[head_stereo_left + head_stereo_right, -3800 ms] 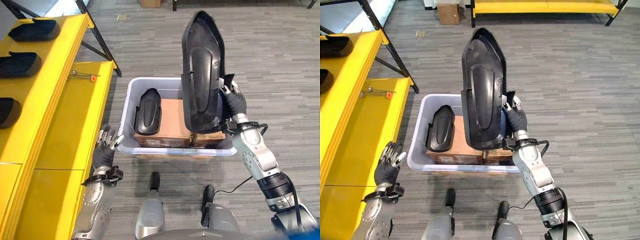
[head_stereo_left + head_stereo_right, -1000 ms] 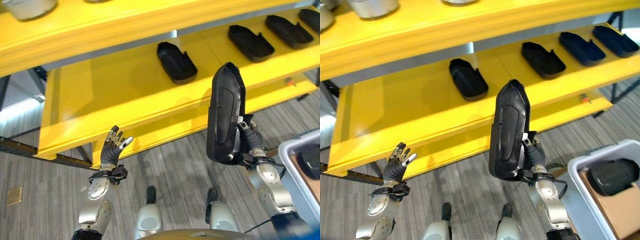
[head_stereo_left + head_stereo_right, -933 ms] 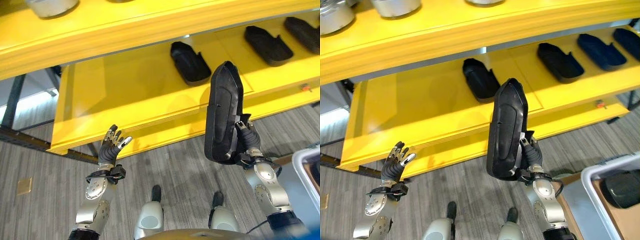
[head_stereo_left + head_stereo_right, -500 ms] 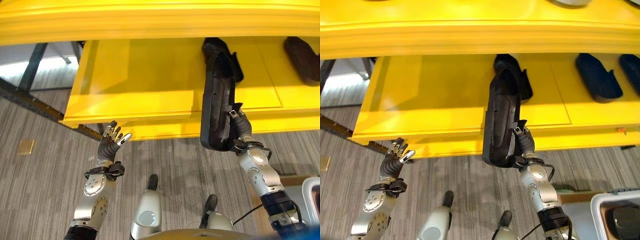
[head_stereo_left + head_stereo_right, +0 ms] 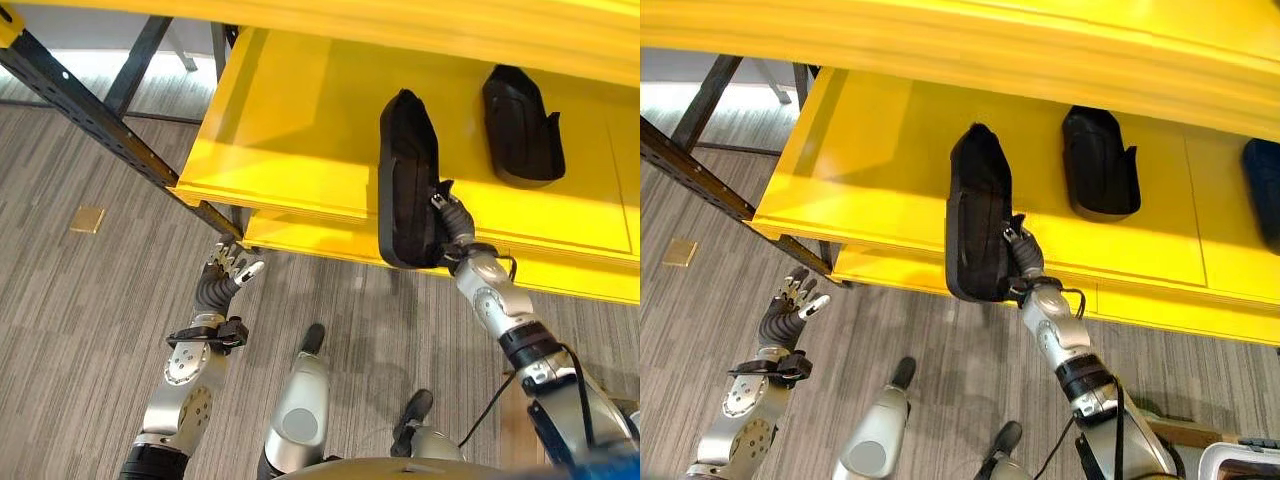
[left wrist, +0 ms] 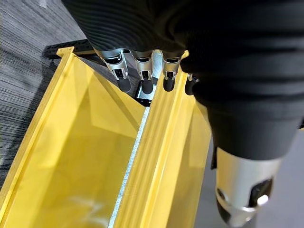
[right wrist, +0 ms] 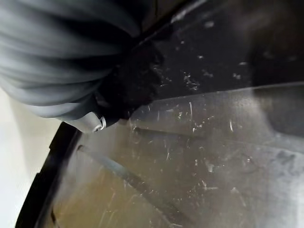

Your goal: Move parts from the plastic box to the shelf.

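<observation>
My right hand [image 5: 452,222] is shut on a long black plastic part [image 5: 404,180], held upright with its lower end at the front edge of the yellow shelf [image 5: 290,150]. The part's scratched inner face [image 7: 199,142] lies right against that hand. A second black part [image 5: 520,125] lies flat on the same shelf board, just right of the held one. My left hand [image 5: 222,283] hovers open over the floor below the shelf's left corner, its fingers [image 6: 142,76] straight and holding nothing.
A black metal upright [image 5: 95,110] of the rack runs diagonally at the left. A higher yellow shelf board [image 5: 970,45] overhangs the top. Another dark part [image 5: 1260,190] lies at the far right of the shelf. Grey striped floor [image 5: 80,330] spreads below.
The camera has swung left and closer to the shelf. My right hand has carried the black part down to the shelf's front edge, beside the part lying there. The left hand stays open.
</observation>
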